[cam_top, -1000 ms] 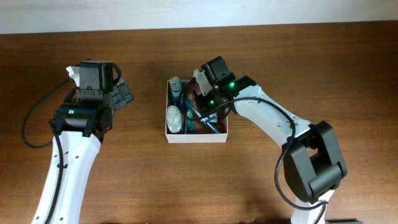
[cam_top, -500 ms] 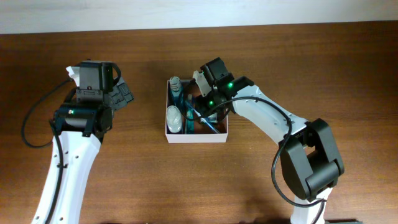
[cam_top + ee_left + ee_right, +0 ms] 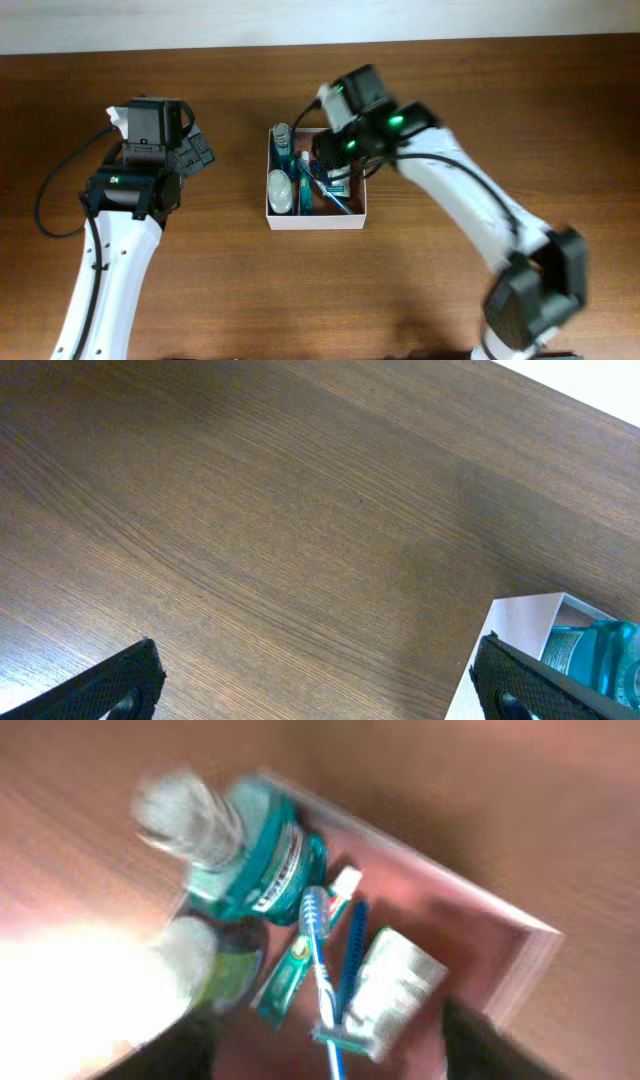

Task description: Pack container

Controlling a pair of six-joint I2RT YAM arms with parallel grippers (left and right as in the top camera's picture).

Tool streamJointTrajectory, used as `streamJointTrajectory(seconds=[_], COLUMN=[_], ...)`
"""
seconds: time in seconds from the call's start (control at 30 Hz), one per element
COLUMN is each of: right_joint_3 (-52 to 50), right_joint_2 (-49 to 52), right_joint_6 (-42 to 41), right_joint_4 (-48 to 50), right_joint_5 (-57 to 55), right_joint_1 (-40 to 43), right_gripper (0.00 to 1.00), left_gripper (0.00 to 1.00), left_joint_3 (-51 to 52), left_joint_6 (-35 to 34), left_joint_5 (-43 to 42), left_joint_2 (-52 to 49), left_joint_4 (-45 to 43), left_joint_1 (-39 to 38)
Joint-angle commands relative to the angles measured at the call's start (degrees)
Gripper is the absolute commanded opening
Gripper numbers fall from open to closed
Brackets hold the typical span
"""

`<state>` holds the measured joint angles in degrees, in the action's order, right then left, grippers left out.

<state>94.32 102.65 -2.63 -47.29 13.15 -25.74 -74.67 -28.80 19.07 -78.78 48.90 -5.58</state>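
The container (image 3: pixel 315 221), a white-walled square box with a reddish-brown floor, sits mid-table. It holds a teal bottle (image 3: pixel 284 150), a pale bottle (image 3: pixel 279 190) and blue toothbrush-like sticks (image 3: pixel 325 190). My right gripper (image 3: pixel 335 168) hangs above the box's right half, blurred. In the right wrist view the right gripper (image 3: pixel 335 1055) is open, its dark fingers wide apart and empty above the teal bottle (image 3: pixel 255 860), a blue toothbrush (image 3: pixel 318 950) and a white packet (image 3: pixel 395 985). My left gripper (image 3: pixel 200 150) stands open, left of the box. In its own view the left gripper (image 3: pixel 320 690) spans bare wood.
The wooden table (image 3: pixel 450 300) runs to a pale back edge (image 3: pixel 300 20). A corner of the container (image 3: pixel 520 622) and the teal bottle (image 3: pixel 600 650) show at the lower right of the left wrist view. Black cables trail beside both arms.
My right gripper has opened and risen above the container, its arm swinging outward in a blur. The container's contents stay in place. The left arm has not moved.
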Motion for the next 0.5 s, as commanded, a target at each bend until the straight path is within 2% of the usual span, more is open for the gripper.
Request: streamJointTrajectory(seconds=[0.0, 0.07, 0.27, 0.47], right_joint_3=[2.12, 2.12, 2.12, 2.12], right_joint_2=[-7.48, -10.45, -15.76, -15.72], right_joint_6=[0.9, 0.9, 0.83, 0.83], right_joint_4=[-2.86, -5.14, -7.02, -6.97], right_joint_5=[-0.35, -0.35, -0.28, -0.31], right_joint_1=[4.17, 7.02, 14.45, 16.06], right_gripper=[0.78, 0.99, 0.99, 0.99], left_gripper=[0.99, 0.99, 0.99, 0.99], left_joint_3=[-0.46, -0.46, -0.46, -0.46], left_joint_6=[-0.31, -0.31, -0.31, -0.31], left_joint_5=[-0.02, -0.02, -0.02, -0.02], left_joint_2=[-0.28, -0.28, -0.28, -0.28], left_joint_4=[0.02, 0.02, 0.02, 0.02], left_joint_1=[0.39, 0.39, 0.39, 0.39])
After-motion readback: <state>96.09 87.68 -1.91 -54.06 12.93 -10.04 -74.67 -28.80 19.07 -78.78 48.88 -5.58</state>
